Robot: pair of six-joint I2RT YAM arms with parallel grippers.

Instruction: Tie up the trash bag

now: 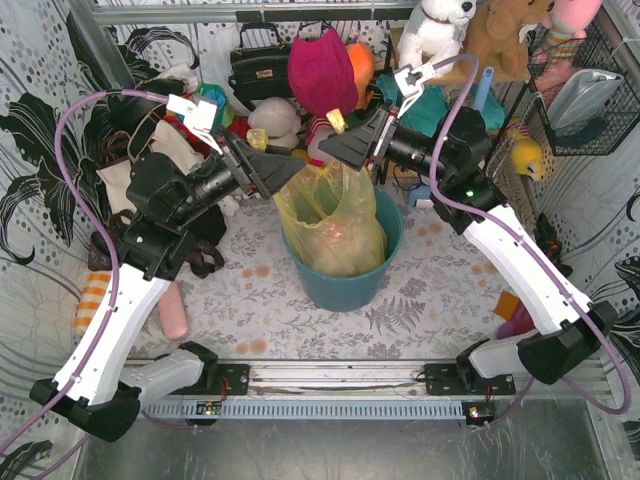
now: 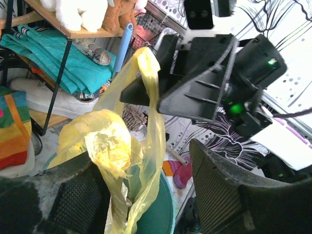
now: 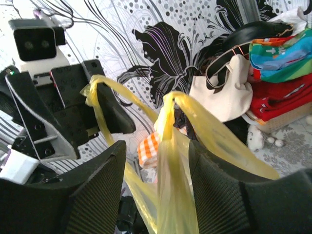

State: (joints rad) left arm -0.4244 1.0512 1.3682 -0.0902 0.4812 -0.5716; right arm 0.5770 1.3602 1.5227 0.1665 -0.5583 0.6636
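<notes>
The yellow trash bag (image 1: 335,225) sits in the teal bin (image 1: 340,285) at the table's middle, its top pulled up. My left gripper (image 1: 290,172) and right gripper (image 1: 335,150) meet just above the bag. In the left wrist view the left gripper (image 2: 146,165) is partly open, with a bag handle (image 2: 105,141) rising beside its left finger. Another strip (image 2: 146,63) drapes over the right gripper's finger. In the right wrist view the right gripper (image 3: 156,151) is open with a handle strip (image 3: 170,161) hanging between its fingers. A second strip (image 3: 95,90) loops over the left gripper's finger.
A cream tote (image 3: 229,92), a black handbag (image 1: 260,65), plush toys (image 1: 435,30) and piled clothes crowd the back. A wire basket (image 1: 585,90) hangs at the right. A pink object (image 1: 175,315) lies on the cloth at the left. A shelf with teal cloth (image 2: 63,63) stands behind.
</notes>
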